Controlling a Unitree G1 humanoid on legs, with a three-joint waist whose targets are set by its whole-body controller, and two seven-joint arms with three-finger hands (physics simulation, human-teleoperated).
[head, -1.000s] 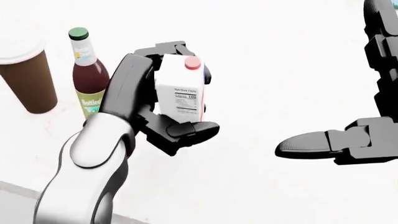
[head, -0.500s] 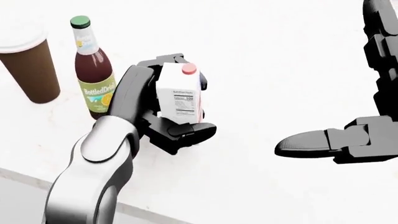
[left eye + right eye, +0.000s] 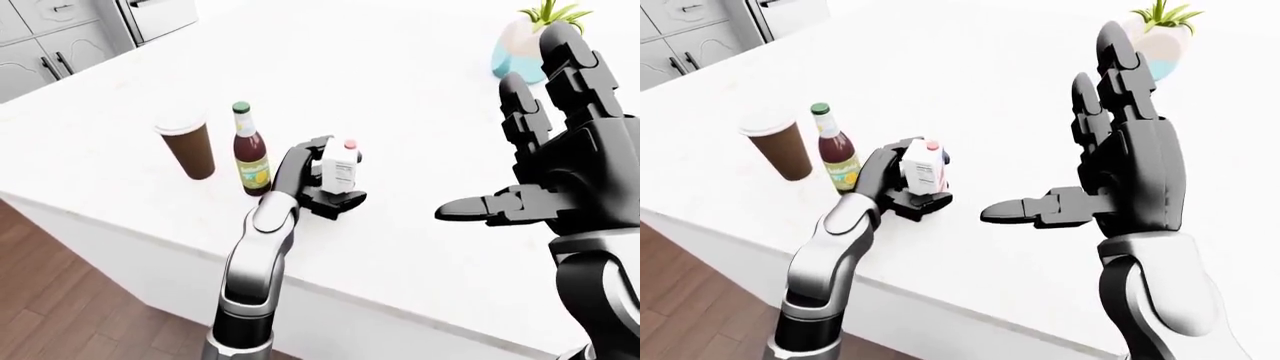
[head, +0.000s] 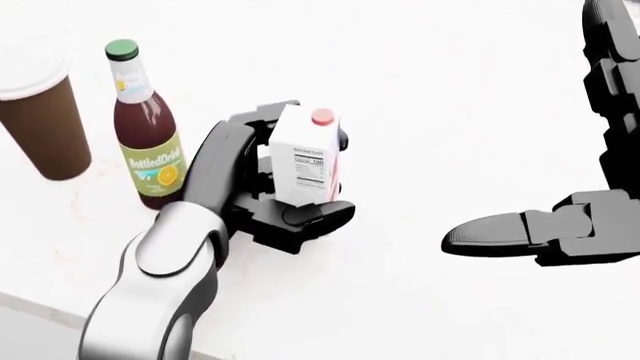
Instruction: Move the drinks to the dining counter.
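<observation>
Left hand grips a small carton on the white counter.

The left hand has its fingers wrapped around the carton, just right of the bottle and cup; the right hand is spread wide, empty, well apart.

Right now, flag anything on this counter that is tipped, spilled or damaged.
Nothing spilled or damaged. The carton leans slightly in the left hand; the bottle and coffee cup stand upright on the counter.
</observation>
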